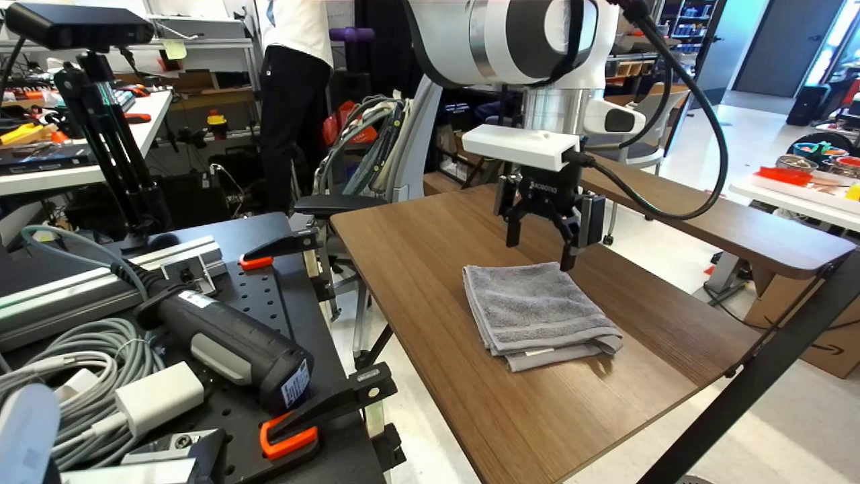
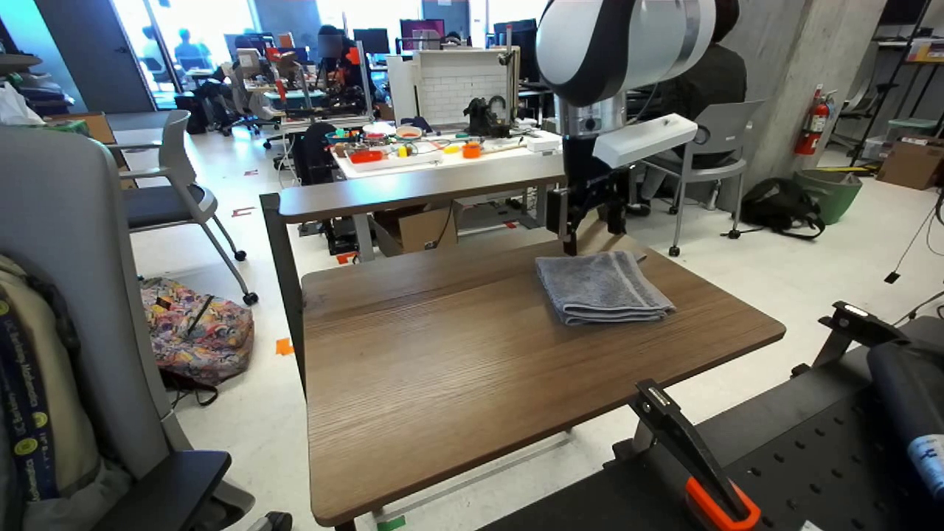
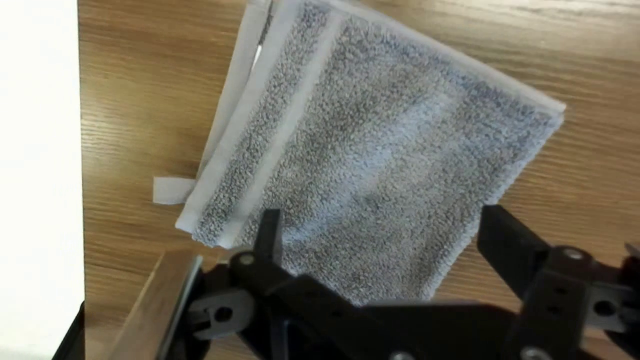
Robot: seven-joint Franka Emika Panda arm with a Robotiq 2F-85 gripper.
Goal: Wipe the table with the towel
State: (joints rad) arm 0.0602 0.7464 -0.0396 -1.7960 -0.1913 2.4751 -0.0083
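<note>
The towel is a folded grey cloth lying flat on the brown wood-grain table. It shows in an exterior view, on the far right part of the table, and fills much of the wrist view, where a pale tag sticks out from its edge. My gripper is open and empty, pointing down just above the towel near one edge. In the wrist view the fingers of my gripper are wide apart, one over the towel, the other by its edge. The same gripper shows behind the towel.
A raised narrow wooden board runs along one side of the table, on a dark metal leg. A black perforated bench with orange-tipped clamps and a black handheld device stands opposite. A grey chair stands near one end.
</note>
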